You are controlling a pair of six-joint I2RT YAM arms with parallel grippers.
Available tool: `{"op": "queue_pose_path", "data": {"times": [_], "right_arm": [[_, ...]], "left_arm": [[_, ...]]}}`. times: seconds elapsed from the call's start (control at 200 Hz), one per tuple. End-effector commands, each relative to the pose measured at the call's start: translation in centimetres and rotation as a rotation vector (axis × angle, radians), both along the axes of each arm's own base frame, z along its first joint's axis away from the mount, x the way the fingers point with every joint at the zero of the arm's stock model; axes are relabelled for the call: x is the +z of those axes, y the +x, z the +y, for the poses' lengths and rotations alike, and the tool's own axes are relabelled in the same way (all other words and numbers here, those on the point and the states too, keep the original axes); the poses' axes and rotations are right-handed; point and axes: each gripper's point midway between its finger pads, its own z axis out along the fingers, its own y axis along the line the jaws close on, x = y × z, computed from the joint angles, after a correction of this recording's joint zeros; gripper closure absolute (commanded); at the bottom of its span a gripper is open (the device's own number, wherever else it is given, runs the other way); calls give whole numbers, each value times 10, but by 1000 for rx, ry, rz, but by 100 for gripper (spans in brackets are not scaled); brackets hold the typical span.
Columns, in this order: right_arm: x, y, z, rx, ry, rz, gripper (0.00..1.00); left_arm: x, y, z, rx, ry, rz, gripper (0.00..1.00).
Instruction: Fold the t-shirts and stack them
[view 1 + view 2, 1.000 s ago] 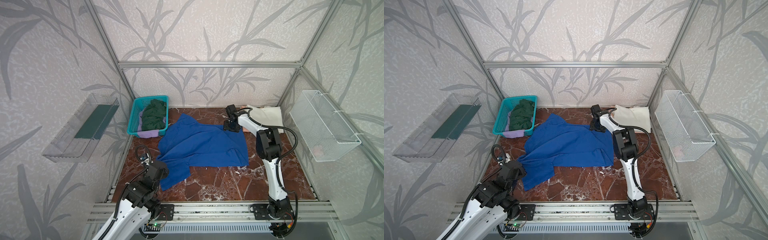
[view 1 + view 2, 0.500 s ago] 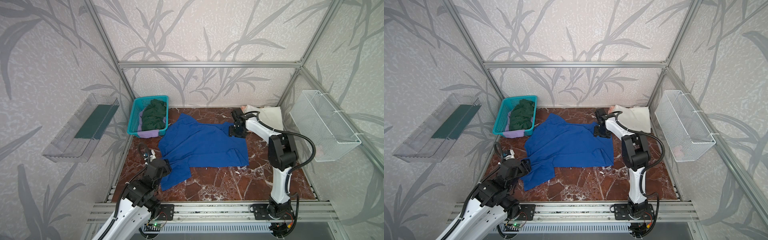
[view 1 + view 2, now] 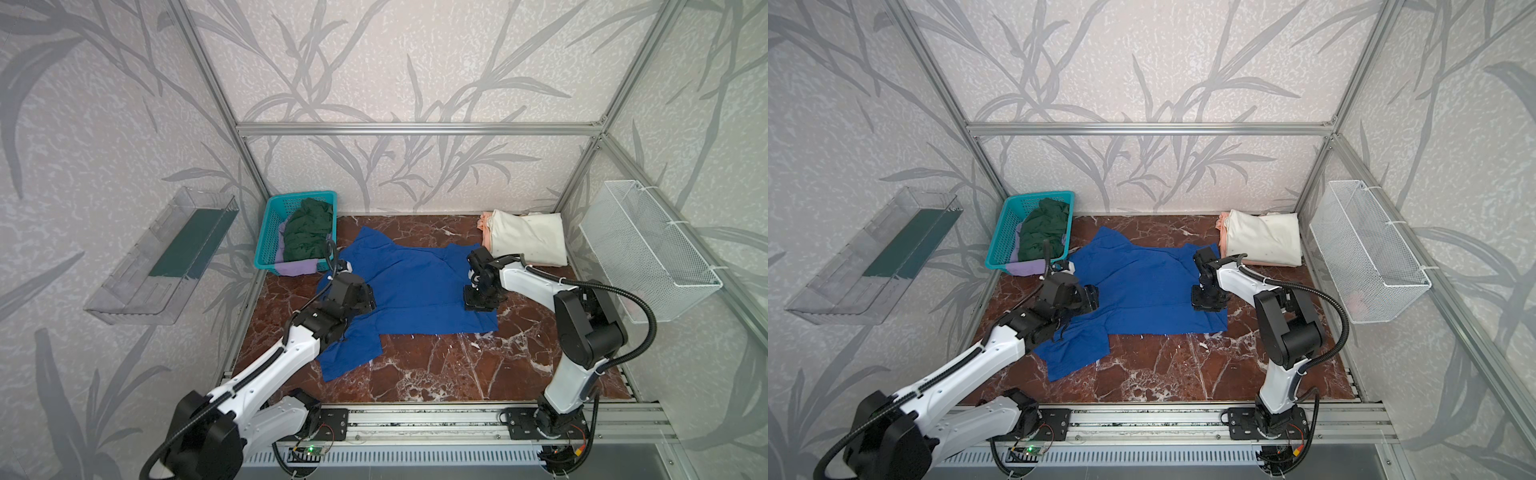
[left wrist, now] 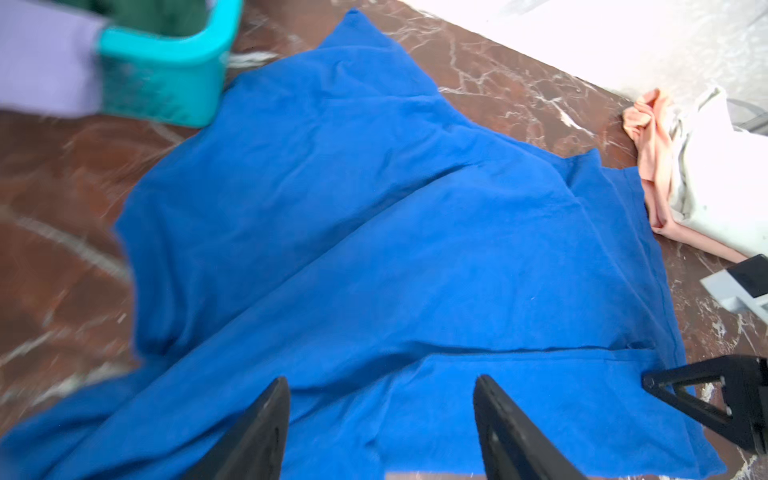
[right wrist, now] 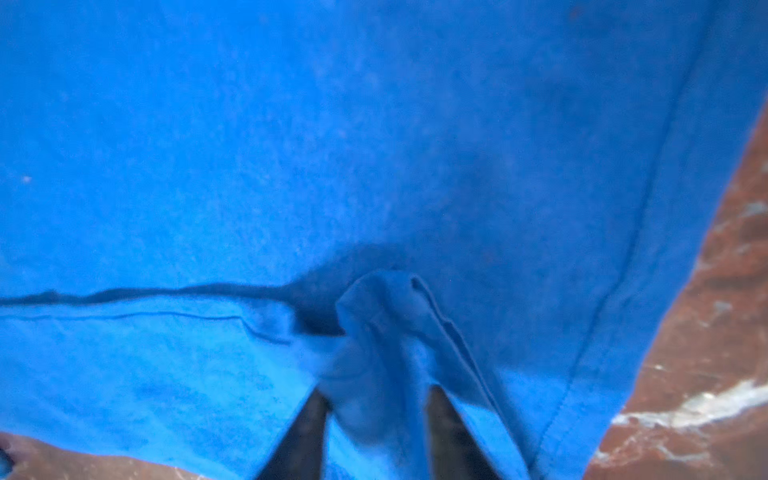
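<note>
— Where's the blue t-shirt (image 3: pixel 415 291)?
— Spread out mid-floor on the marble table (image 3: pixel 436 374), with one sleeve trailing toward 7 o'clock.
— The right gripper (image 5: pixel 376 392)?
— At the shirt's 3 o'clock edge, fingers pinching a fold of blue cloth.
— The left gripper (image 4: pixel 381 380)?
— Over its 9 o'clock side, fingers spread, nothing between them. The cream t-shirt (image 3: pixel 528 241) lies folded at 2 o'clock and the basket (image 3: pixel 266 245) sits at 10.

Your count: two grippers, left gripper (image 4: pixel 380 386) and right gripper (image 5: pixel 376 399). Five t-shirts: one blue t-shirt (image 3: pixel 415 291), one dark green (image 3: pixel 307 232), one lavender (image 3: pixel 295 268), one cream (image 3: pixel 528 241), one peach (image 3: pixel 483 224). One teal basket (image 3: pixel 268 237), one wire basket (image 3: pixel 648 257), one clear shelf (image 3: pixel 162 257).
</note>
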Motion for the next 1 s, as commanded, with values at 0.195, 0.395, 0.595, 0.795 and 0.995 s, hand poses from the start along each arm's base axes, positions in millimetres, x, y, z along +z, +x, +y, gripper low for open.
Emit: {"op": "queue_pose_path", "data": {"times": [0.195,0.395,0.595,0.795,0.995], "right_arm": [[14,8,5,19,13,-47,100],[28,25,5,49,-20,-93,100],[48,26,-7,42,-76,-161,100],[73,-23,-33,15,-228,-275,100],[55,-96,-45,-120,-202,-318,97]], "left_arm": [[22,58,-67,-183,-92,-75,28],[7,80,-103,-270,-144,-31,28],[-23,95,-126,-320,0,44,27],[-38,102,-131,-320,12,87,27],[-49,97,-121,-290,44,103,26]]}}
